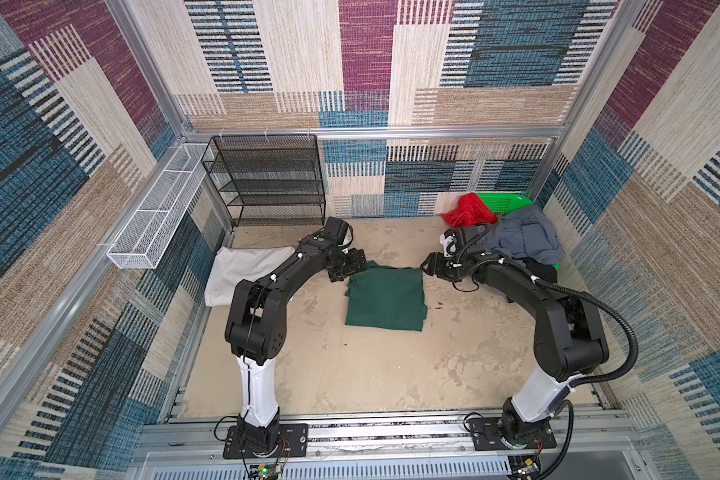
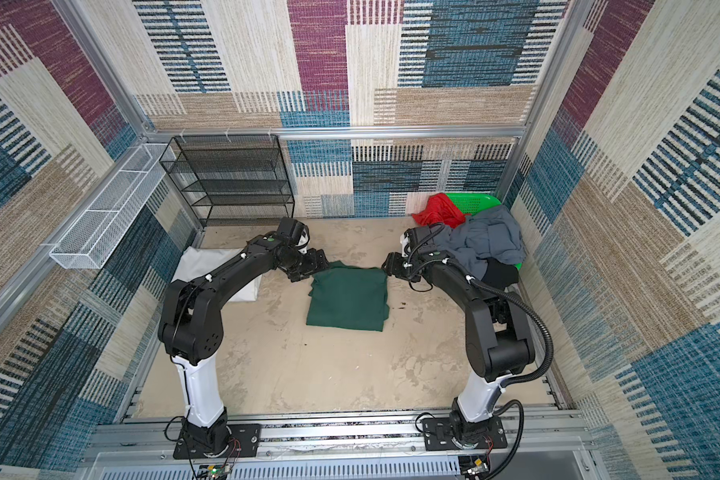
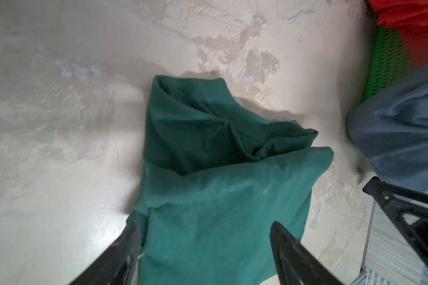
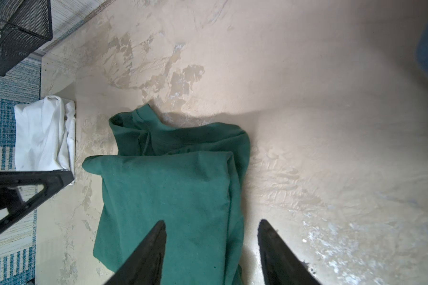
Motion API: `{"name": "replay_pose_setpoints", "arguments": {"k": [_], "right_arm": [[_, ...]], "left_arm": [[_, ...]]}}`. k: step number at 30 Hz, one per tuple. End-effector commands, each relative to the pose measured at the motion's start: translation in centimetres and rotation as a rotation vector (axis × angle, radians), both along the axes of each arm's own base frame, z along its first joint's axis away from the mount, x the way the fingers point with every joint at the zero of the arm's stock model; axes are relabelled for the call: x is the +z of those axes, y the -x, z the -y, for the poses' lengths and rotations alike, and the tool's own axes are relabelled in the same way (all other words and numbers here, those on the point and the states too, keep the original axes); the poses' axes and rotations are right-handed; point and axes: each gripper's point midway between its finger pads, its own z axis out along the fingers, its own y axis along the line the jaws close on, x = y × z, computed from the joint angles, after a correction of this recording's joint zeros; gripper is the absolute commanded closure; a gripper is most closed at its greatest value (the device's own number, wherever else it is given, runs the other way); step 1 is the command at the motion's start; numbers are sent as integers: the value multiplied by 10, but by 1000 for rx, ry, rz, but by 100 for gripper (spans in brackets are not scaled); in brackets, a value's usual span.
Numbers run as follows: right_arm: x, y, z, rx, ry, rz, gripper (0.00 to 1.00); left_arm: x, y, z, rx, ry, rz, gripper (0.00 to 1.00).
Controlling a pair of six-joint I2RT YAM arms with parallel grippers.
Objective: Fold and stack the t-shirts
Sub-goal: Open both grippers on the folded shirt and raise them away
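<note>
Dark green t-shirt (image 1: pixel 385 299): lies folded flat at the middle of the table (image 1: pixel 350 374), a near-square packet; neither side reads clearly as the long one.
Far edge: runs left to right, bunched and uneven in both wrist views, with a collar-like lump showing.
Left gripper (image 1: pixel 360 266): jaws apart, at the far left corner of the packet, cloth below them, nothing pinched.
Right gripper (image 1: pixel 427 266): jaws apart, at the far right corner, straddling the packet's side edge, nothing pinched.
Governing relation: the packet extends from both claws toward the arm bases; each arm is nearest its own far corner, and neither is favoured.
White t-shirt (image 1: pixel 242 270): folded, at the left edge of the table, well apart from the green one; the left arm is nearer to it.
Unfolded stock: grey-blue t-shirt (image 1: pixel 520 237), red t-shirt (image 1: pixel 468 212) and black t-shirt (image 1: pixel 537 268) are heaped on the green basket (image 1: pixel 504 201) at the far right.
Judged step: the green fold looks complete apart from the far edge; carrying it onto the white one probably follows.
</note>
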Motion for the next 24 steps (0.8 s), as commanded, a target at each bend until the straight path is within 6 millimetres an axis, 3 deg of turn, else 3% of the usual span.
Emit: {"name": "replay_pose_setpoints", "arguments": {"k": [1,18,24], "right_arm": [[-2,0,-4,6,-25,-3,41],[-15,8,-4,6,-32,-42,44],[-20,12,-1,-4,-17,-55,44]], "left_arm": [[-1,-4,8,-41,17,-9,26],[-56,-36,8,-9,-38,-81,31],[-46,-55,12,-13,-36,-34,32]]}}
